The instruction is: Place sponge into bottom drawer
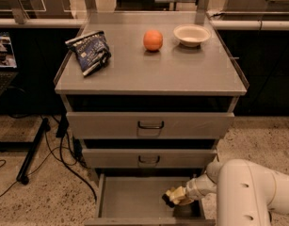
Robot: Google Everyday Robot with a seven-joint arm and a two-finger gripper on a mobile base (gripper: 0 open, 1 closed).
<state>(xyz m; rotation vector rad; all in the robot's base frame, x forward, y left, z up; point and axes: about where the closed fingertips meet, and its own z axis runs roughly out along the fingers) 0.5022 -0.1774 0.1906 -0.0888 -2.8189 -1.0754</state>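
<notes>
In the camera view, your pincer [171, 199] is down low inside the open bottom drawer [130, 197], over its right-hand part. The sponge [176, 193] sits right at the pincer, a pale yellow lump against its tip and just above the grey floor. You cannot tell from here how wide the pincer stands, or whether it grips the sponge or only touches it.

I judge that you are at the placing step: the sponge is within the drawer's walls, but it does not look set down and left. The next move calls for a release low over the floor. After that, draw the pincer out up and to the right, the way the white arm [250, 192] comes in, so you catch neither the drawer's right wall nor the drawer front above.

Count what you have:
- One sponge, at the pincer.
- Three drawers. The open one is around the pincer, and the two shut ones, middle [148, 159] and top [150, 125], are stacked just above it, each with one dark handle.
- On the desk [181, 74], well above the pincer: one orange ball [153, 40] a little left, one white bowl [192, 34] a little right, and one dark snack bag [90, 51] far left.
- One arm, one pincer.
</notes>
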